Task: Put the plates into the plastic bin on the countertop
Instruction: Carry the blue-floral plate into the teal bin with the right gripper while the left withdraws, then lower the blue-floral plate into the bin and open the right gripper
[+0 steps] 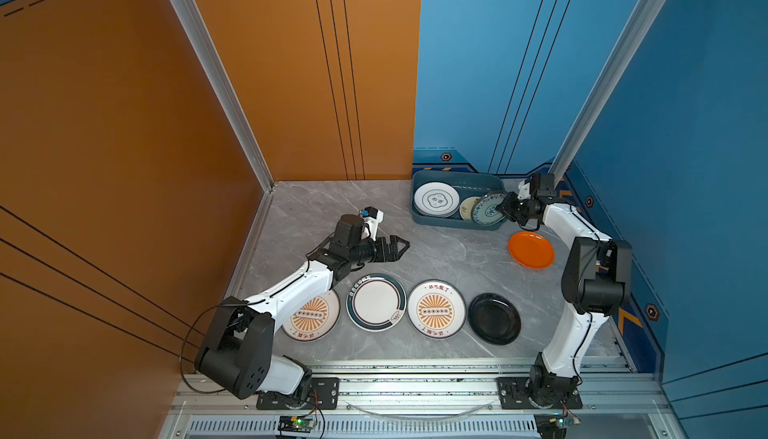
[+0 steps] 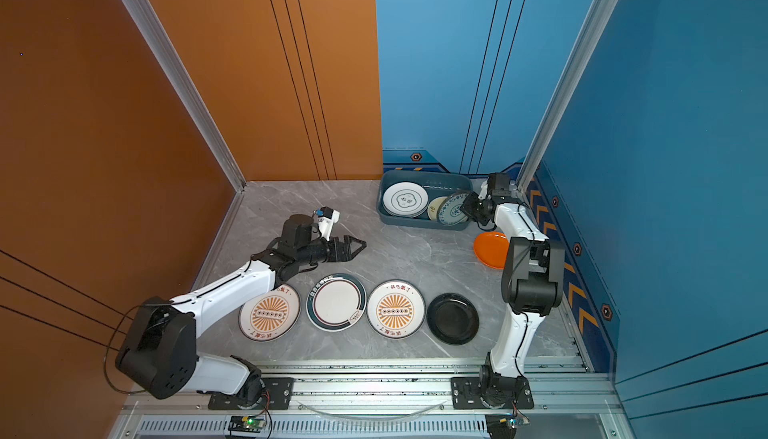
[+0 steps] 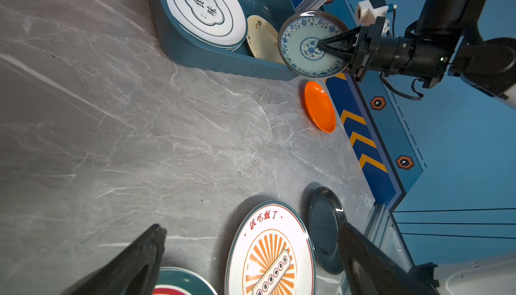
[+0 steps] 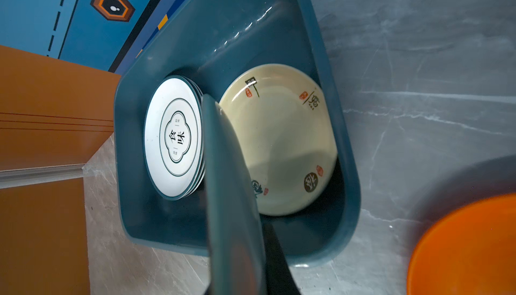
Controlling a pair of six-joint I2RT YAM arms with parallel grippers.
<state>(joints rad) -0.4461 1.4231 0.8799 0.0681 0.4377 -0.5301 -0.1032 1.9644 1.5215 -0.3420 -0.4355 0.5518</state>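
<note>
Clamping tilted teal plate over plastic bin, right tool

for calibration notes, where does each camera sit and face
top views: high above the front, looking down on the countertop; left pincer and right pincer show.
left wrist: on the left arm, looking across to the bin; its open fingers show.
right wrist: on the right arm, looking into the bin; one finger and the held patterned plate show.
shared: both wrist views show the orange plate.
</note>
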